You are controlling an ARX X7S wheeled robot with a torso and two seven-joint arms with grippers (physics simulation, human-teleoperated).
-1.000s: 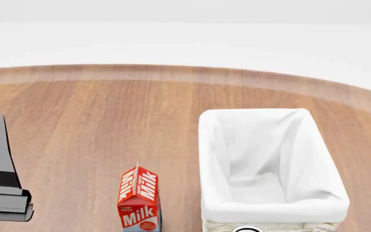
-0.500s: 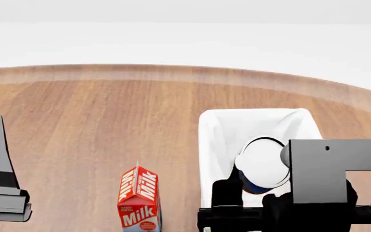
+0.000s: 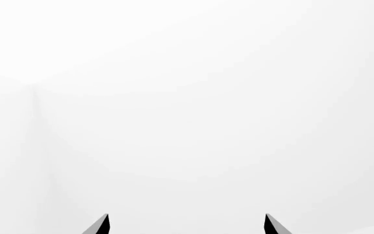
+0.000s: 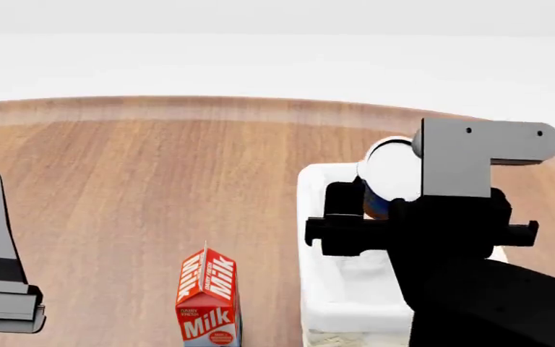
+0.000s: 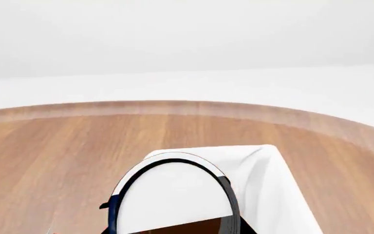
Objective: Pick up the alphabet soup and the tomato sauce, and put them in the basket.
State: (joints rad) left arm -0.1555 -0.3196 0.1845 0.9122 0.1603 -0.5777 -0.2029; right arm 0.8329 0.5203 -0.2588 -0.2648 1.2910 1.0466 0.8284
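Blue alphabet soup (image 4: 378,204) half-hidden by right hand (image 4: 374,217), above basket (image 4: 308,217).

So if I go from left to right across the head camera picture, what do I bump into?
Left claw → milk carton → basket → alphabet soup held in the right claw.
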